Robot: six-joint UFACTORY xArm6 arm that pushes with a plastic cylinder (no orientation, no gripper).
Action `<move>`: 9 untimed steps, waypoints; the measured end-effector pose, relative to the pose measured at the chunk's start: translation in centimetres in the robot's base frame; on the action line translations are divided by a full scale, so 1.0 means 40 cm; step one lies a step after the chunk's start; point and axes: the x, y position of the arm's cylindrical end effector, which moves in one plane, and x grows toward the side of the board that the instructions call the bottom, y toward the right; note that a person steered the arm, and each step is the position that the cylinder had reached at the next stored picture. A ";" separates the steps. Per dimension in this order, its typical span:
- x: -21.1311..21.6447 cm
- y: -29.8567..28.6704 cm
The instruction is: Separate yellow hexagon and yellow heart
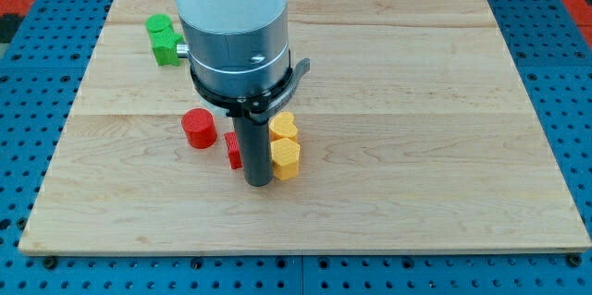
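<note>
My tip (257,182) stands on the counter (416,147), touching the yellow hexagon's (286,157) left side. There is no claw, only a rod. The yellow heart (283,128) touches the hexagon, just above it. A red cylinder (198,129) lies left of it.

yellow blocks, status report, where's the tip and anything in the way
My tip down at the left side of the yellow hexagon. Yellow heart touching the hexagon, just above it; not apart yet. Red block close on the tip's left.

The yellow heart (284,127) lies flat, touching the yellow hexagon (286,157) just below it, mid-board.
</note>
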 end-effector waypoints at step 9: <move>-0.143 -0.177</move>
